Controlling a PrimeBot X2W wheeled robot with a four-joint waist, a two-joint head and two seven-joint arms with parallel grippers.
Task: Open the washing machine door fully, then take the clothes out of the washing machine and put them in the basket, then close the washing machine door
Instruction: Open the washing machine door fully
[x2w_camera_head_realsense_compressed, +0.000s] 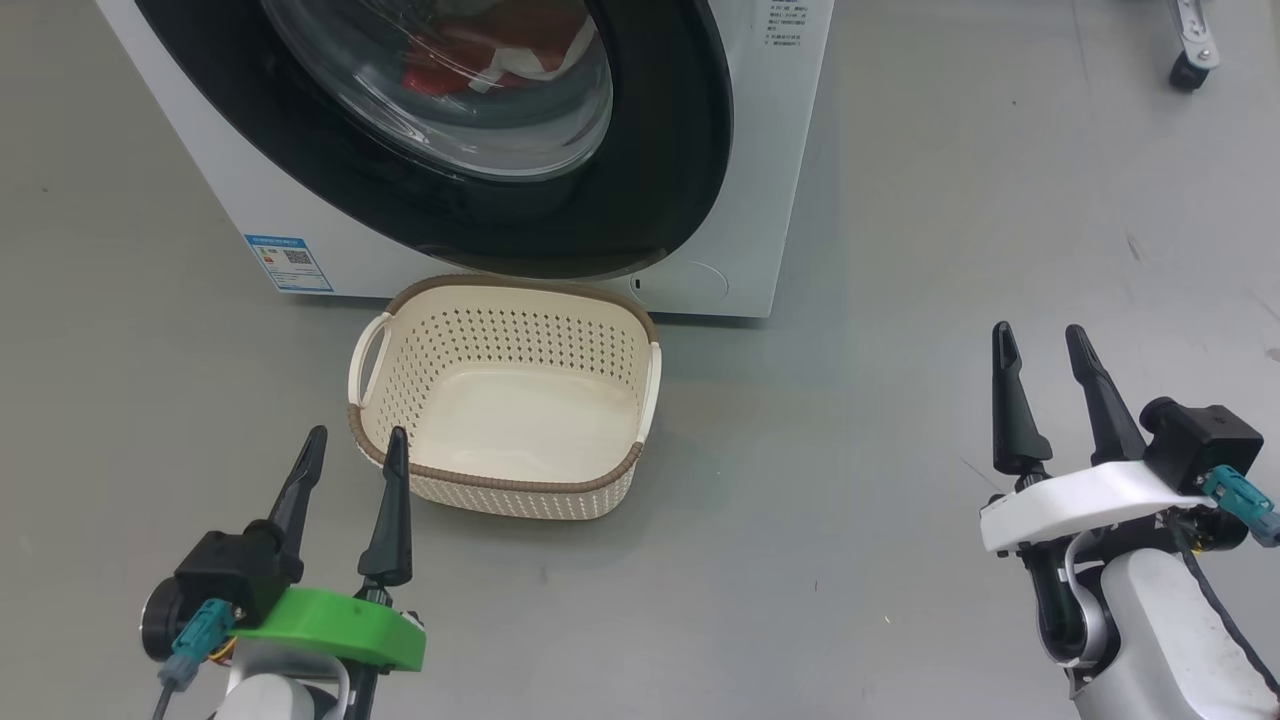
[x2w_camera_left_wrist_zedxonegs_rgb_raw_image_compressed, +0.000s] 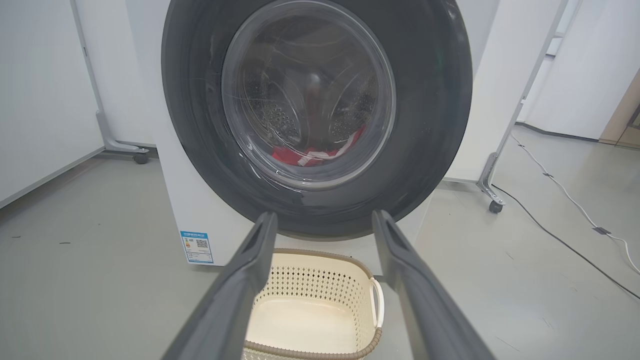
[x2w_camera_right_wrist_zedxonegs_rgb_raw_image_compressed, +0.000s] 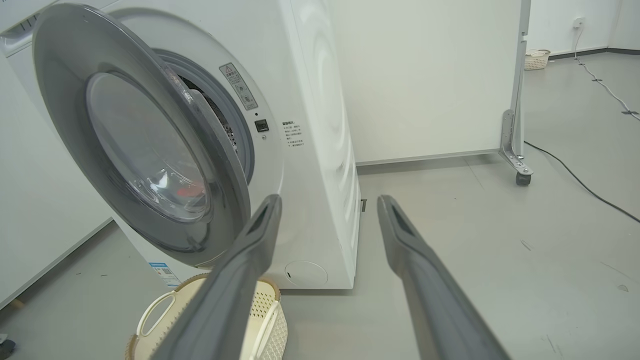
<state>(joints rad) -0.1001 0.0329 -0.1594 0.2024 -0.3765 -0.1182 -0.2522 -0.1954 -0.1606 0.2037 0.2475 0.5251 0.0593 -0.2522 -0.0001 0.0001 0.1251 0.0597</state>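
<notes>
Red fabric with white trim, the clothes (x2w_camera_head_realsense_compressed: 445, 75), lies low in the drum and I see it through the glass of the washing machine door (x2w_camera_head_realsense_compressed: 680, 150). Nothing has been taken out. In the right wrist view the door stands ajar, swung partway off the front of the washing machine (x2w_camera_head_realsense_compressed: 770, 200), with the latch side clear of the opening and a strip of the drum showing behind it. I judge that it is not fully open, so step one is at best started and not finished. The basket (x2w_camera_head_realsense_compressed: 520, 500) sits on the floor (x2w_camera_head_realsense_compressed: 850, 450) just in front of the machine, under the lower edge of the door, and it is empty. What is left: swing the door wide, lift the garments out, drop them in the basket, shut the door. That is nearly the whole job. The left hand (x2w_camera_head_realsense_compressed: 358, 432) hovers just beside the near left corner of the basket with its two fingers spread wide. It holds nothing, and I cannot tell whether the inner fingertip grazes the brown rim or only overlaps it from this angle. The right hand (x2w_camera_head_realsense_compressed: 1038, 330) hangs over bare floor, well apart from the basket and off to the right of the machine, fingers likewise spread and empty. It touches nothing I can see.
</notes>
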